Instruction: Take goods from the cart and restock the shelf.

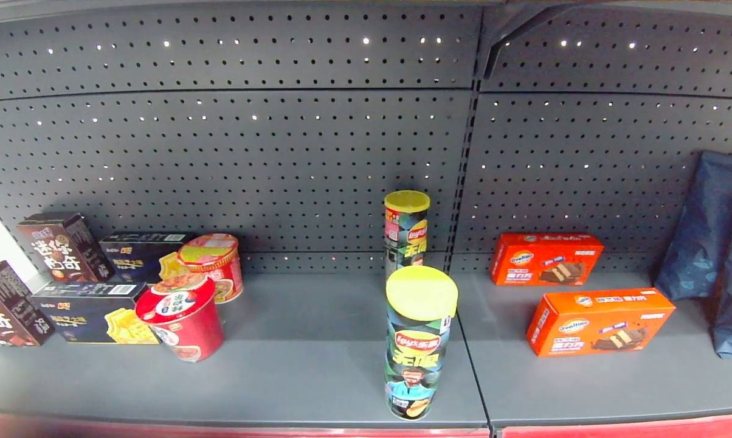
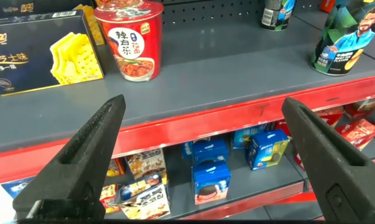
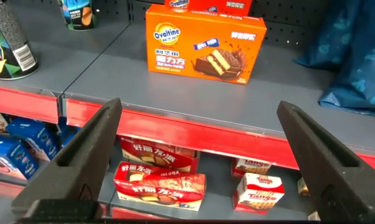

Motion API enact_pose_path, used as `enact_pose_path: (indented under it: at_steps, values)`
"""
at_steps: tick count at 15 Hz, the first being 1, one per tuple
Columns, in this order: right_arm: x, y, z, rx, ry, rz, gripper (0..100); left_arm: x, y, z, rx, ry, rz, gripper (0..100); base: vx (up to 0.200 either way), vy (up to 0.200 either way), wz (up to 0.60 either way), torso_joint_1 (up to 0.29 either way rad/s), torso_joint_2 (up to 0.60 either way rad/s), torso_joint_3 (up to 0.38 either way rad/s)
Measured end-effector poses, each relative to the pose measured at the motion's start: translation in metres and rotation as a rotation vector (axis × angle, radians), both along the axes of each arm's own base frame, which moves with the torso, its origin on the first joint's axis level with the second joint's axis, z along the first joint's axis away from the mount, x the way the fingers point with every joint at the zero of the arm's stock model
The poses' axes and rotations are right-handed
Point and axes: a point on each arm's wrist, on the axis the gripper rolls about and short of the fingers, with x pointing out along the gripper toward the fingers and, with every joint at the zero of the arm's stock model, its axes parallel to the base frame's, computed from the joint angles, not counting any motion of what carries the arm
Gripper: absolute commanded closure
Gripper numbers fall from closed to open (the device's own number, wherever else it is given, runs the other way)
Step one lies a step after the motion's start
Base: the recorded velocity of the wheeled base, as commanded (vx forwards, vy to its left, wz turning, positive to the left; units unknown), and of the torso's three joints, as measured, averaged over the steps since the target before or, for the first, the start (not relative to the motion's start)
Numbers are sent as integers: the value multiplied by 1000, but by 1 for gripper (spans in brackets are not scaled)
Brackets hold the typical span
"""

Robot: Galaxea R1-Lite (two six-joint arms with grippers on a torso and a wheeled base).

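L gripper [image 2: 202,101], R gripper [image 3: 199,104] both wide open, empty, chip can [image 1: 419,347] upright on shelf [image 1: 317,359], yellow lid

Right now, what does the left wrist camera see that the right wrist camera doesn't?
Only the left wrist view: a red noodle cup and a dark cracker box. Only the right wrist view: an orange cake box and a dark blue bag. Both show the front chip can and the shelf's red front edge.

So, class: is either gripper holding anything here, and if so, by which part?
Nothing is held: the left gripper and the right gripper are both wide open and empty.
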Motion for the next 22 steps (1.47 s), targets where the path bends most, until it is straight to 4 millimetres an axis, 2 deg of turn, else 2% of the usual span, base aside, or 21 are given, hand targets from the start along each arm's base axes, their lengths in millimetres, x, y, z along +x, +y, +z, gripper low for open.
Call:
enact_pose_path:
  at_steps: [22]
  values:
    - [0,0,0,3,0,-2,0,0,0,0,-3,0,2,0,0,0,0,0,0,0]
